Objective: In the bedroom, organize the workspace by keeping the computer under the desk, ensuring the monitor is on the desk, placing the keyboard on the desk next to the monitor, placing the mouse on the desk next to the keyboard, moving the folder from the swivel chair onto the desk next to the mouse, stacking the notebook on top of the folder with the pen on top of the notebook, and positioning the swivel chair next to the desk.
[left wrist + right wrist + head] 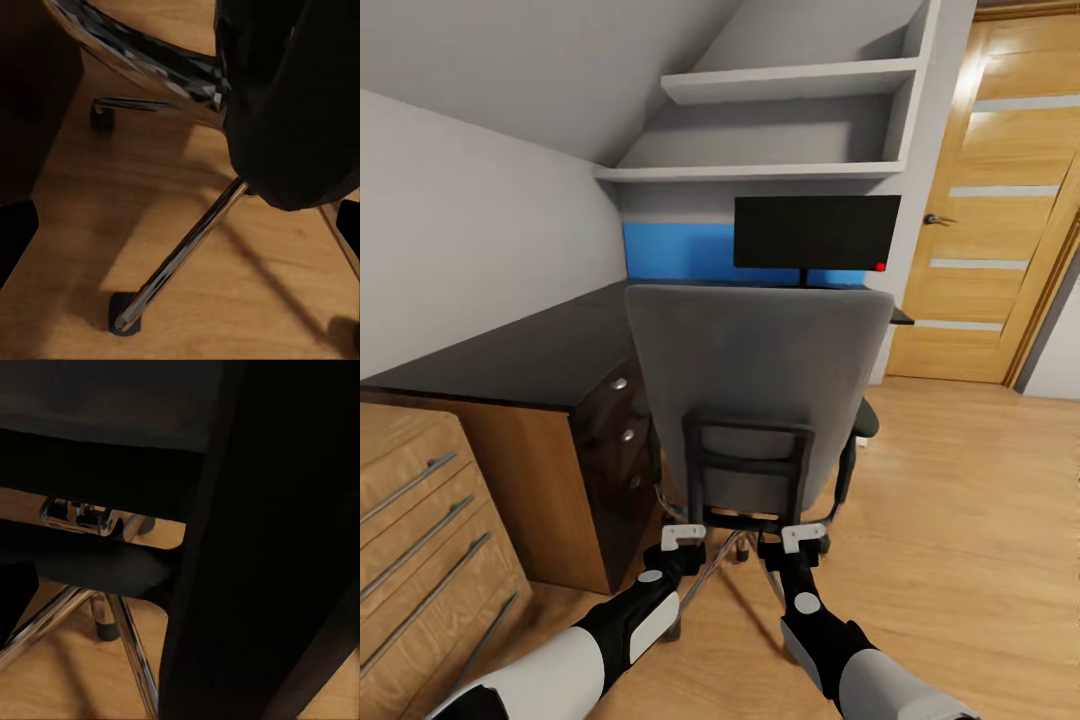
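The grey swivel chair (755,380) stands with its back toward me, in front of the black-topped desk (530,355). The monitor (816,232) stands on the desk behind the chair. My left gripper (682,538) and right gripper (803,540) sit at the foot of the chair's black back frame (748,470), one at each lower corner. In the left wrist view the left gripper (180,225) is open above a chrome base leg (180,259). The right gripper (180,607) is open beside the dark frame post (255,555). Computer, keyboard, mouse, folder, notebook and pen are out of view.
A light wooden dresser (420,520) stands close at the left, against the desk's black drawer unit (622,440). White shelves (790,80) hang above the desk. A wooden door (1000,200) is at the back right, with open wood floor (980,520) to the chair's right.
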{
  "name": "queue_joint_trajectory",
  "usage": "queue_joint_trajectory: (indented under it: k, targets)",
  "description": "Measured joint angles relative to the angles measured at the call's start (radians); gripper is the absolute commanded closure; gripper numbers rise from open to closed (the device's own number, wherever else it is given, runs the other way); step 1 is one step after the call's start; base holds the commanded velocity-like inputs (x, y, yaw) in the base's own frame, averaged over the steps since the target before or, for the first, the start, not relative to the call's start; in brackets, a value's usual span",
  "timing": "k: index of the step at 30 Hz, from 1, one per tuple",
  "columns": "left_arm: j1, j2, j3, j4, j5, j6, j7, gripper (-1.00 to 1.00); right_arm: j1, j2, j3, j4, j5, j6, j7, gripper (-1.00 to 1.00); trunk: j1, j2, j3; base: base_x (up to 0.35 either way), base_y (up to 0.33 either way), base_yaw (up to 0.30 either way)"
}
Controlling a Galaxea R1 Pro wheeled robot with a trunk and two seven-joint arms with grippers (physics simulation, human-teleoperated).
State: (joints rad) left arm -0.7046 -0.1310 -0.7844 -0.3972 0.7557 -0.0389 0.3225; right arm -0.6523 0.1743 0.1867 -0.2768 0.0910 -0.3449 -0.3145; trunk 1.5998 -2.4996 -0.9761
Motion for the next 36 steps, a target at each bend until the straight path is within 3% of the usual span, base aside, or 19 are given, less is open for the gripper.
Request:
queue_joint_trajectory:
  k: [29, 36]
  targets:
    - [0.0, 0.003, -0.002, 0.001, 0.009, 0.0, -0.002, -1.0, 0.001, 0.0, 0.006, -0.002, 0.005, 0.001, 0.0, -1.0, 0.0, 0.0, 0.003, 0.278, 0.0, -0.034]
    - [0.0, 0.002, 0.004, 0.01, 0.003, -0.001, -0.002, -1.0, 0.0, 0.0, 0.004, -0.001, 0.002, 0.0, 0.001, -1.0, 0.0, 0.0, 0.007, 0.32, 0.0, -0.185]
